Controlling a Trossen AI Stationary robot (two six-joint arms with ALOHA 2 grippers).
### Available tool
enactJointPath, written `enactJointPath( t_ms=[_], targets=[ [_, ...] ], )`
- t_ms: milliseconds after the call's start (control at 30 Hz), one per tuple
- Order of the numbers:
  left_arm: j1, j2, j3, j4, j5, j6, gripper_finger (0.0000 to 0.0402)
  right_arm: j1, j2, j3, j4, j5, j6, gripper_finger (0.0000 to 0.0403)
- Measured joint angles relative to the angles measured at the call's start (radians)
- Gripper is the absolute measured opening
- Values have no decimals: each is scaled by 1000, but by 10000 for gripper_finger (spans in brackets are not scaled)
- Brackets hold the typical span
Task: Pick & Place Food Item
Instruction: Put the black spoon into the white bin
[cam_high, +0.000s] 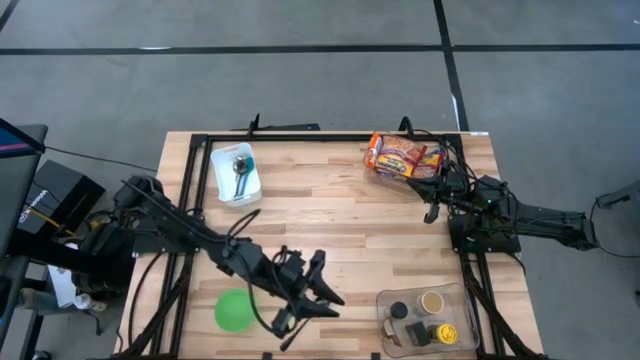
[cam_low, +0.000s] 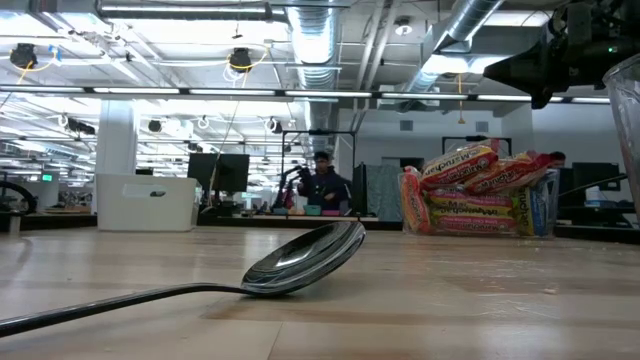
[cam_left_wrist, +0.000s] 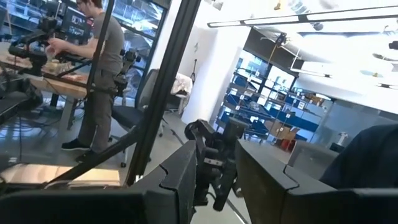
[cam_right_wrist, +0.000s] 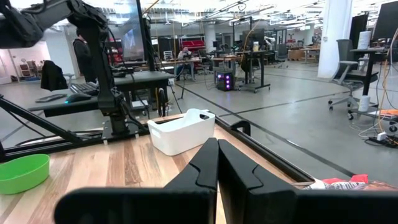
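Note:
A stack of orange and red food packets (cam_high: 405, 157) lies on the wooden table at its far right, also in the low view (cam_low: 470, 195). A green bowl (cam_high: 233, 310) stands near the front left. My left gripper (cam_high: 330, 282) hovers open over the table's near middle, to the right of the bowl, with nothing between its fingers (cam_left_wrist: 180, 171). My right gripper (cam_high: 430, 213) waits shut (cam_right_wrist: 217, 149) at the right side, just nearer than the packets, touching nothing. A metal spoon (cam_low: 300, 260) lies on the wood close to the low camera.
A white bin (cam_high: 237, 175) holding a utensil stands at the far left. A clear container (cam_high: 430, 318) with small jars and bottles sits at the near right corner. A black frame (cam_high: 300, 135) edges the table's far side. A person (cam_left_wrist: 102, 68) stands beyond the table.

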Motion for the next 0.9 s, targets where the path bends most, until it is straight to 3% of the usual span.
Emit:
enactJointPath(
  t_ms=[333, 567, 900],
  targets=[
    [-26, 110, 208, -177, 18, -25, 108, 0, 0, 0, 0, 0, 0, 0],
    [-35, 120, 230, -313, 38, -76, 108, 0, 0, 0, 0, 0, 0, 0],
    [-102, 120, 230, -661, 17, -344, 108, 0, 0, 0, 0, 0, 0, 0]
  ],
)
